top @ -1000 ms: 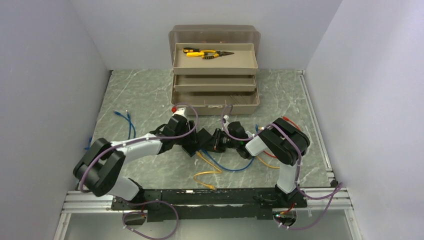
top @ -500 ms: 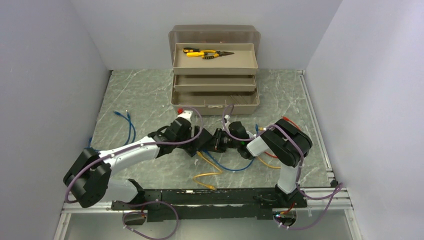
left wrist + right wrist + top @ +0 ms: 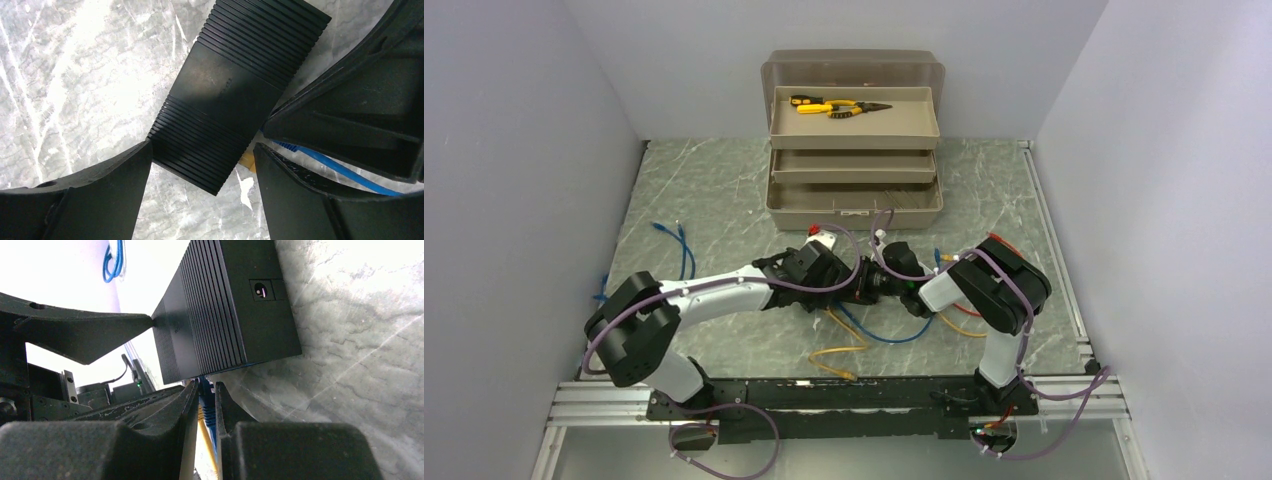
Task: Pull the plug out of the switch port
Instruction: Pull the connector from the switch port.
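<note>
The switch is a flat black ribbed box on the marble table. In the top view both grippers hide it almost entirely. My left gripper is open, with a finger on either side of the switch's near corner; it also shows in the top view. My right gripper is shut on the blue plug, which sits in a port on the edge of the switch. In the top view the right gripper meets the left one from the right. A yellow plug sits beside the blue one.
A beige toolbox stands open at the back with yellow pliers in its top tray. Loose blue cables lie at the left. A yellow cable, a blue loop and a red cable lie around the grippers.
My left arm has moved a little and its open gripper has turned, still over the switch beside the right gripper. The right arm has stayed in place.
</note>
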Motion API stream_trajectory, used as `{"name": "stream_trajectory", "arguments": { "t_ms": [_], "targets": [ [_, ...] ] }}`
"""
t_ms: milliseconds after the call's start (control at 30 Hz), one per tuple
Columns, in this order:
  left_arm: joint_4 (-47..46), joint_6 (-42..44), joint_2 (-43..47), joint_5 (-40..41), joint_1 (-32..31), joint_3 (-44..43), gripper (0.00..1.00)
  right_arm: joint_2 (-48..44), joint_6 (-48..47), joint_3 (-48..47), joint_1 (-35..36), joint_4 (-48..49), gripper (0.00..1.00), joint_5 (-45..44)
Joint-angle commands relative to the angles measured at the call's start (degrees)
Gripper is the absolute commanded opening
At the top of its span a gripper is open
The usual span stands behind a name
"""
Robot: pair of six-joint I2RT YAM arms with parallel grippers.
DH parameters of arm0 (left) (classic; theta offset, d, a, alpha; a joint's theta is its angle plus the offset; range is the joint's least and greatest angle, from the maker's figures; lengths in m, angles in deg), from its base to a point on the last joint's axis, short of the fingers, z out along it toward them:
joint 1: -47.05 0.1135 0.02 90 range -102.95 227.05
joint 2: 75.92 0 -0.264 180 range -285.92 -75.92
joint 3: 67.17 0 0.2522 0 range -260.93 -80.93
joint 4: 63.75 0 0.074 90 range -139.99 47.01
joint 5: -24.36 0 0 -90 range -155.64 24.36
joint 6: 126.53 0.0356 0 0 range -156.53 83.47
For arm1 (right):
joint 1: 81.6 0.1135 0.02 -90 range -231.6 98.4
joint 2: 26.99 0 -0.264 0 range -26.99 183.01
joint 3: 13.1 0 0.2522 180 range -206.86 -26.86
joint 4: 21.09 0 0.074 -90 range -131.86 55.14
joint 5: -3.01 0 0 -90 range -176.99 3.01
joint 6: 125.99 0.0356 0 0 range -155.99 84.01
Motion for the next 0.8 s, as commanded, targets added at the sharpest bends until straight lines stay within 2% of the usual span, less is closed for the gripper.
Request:
{"name": "stream_trajectory", "arguments": {
  "t_ms": [0, 233, 633, 767],
  "targets": [
    [0.2, 0.3, -2.3, 1.3, -0.4, -1.6, 0.81, -1.8, 0.1, -0.4, 0.1, 0.6, 0.0, 1.3],
    [2.3, -1.3, -5.0, 7.6, -0.5, -2.3, 0.8, -3.0, 0.5, 0.2, 0.0, 0.6, 0.0, 2.0],
    [3.9, -5.9, -9.2, 13.1, -0.6, -3.4, 0.8, -5.9, 0.6, 2.1, 0.1, -0.9, 0.0, 3.2],
    [3.0, -6.4, -9.0, 12.8, -0.6, -3.1, 0.8, -6.9, 0.1, 2.5, 0.1, -1.8, 0.0, 3.2]
  ]
}}
